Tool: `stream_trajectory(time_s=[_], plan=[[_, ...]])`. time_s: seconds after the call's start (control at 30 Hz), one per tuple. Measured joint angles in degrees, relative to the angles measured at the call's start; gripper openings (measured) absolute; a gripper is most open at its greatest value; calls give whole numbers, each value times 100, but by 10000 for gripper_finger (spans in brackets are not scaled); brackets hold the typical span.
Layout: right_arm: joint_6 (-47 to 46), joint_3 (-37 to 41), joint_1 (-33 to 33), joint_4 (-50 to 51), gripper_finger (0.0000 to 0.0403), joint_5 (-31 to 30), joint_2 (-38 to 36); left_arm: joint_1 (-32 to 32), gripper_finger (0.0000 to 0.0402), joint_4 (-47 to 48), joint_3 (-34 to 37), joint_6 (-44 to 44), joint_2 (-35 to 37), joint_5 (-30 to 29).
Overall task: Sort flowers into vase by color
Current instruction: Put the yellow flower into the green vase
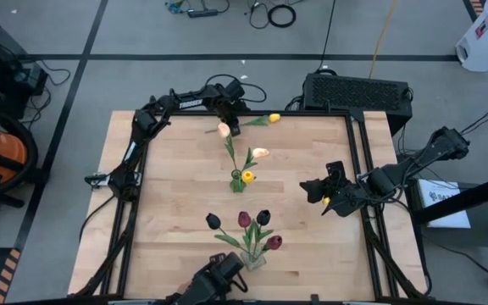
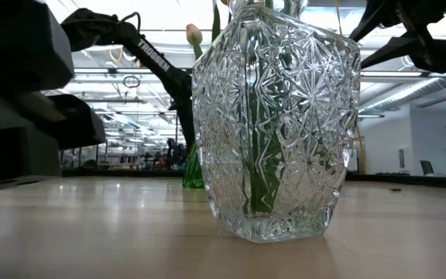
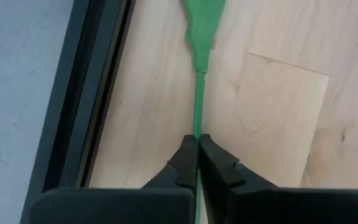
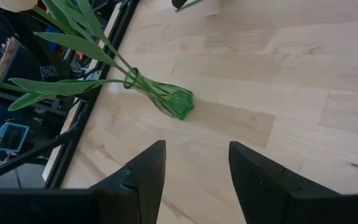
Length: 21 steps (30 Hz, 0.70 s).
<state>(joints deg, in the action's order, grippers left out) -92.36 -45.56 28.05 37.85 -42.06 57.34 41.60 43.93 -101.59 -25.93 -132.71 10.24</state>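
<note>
Because your left gripper [image 3: 197, 138] is pinched on the thin stem of the yellow tulip [image 1: 273, 119] at the table's far edge, the stem's long axis runs straight out from the fingertips, head pointing away toward the right. The green vase [image 1: 238, 180] lies nearer the table's middle. Your right gripper [image 4: 194, 163] waits spread and empty, right of that vase.

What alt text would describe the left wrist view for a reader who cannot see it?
The left pincer is shut on a thin green flower stem, which runs away from the fingertips to a wider leaf. Below lies the light wooden table, with its dark edge rail alongside.
</note>
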Motion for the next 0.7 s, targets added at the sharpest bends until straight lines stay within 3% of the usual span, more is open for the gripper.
stream_trajectory(time_s=[0.2,0.7], plan=[[-9,0,0,2,169,-6,0,-13,4,208,15,-35,118,-26],[9,0,0,21,169,-276,0,28,1,1467,30,-20,1278,-41]])
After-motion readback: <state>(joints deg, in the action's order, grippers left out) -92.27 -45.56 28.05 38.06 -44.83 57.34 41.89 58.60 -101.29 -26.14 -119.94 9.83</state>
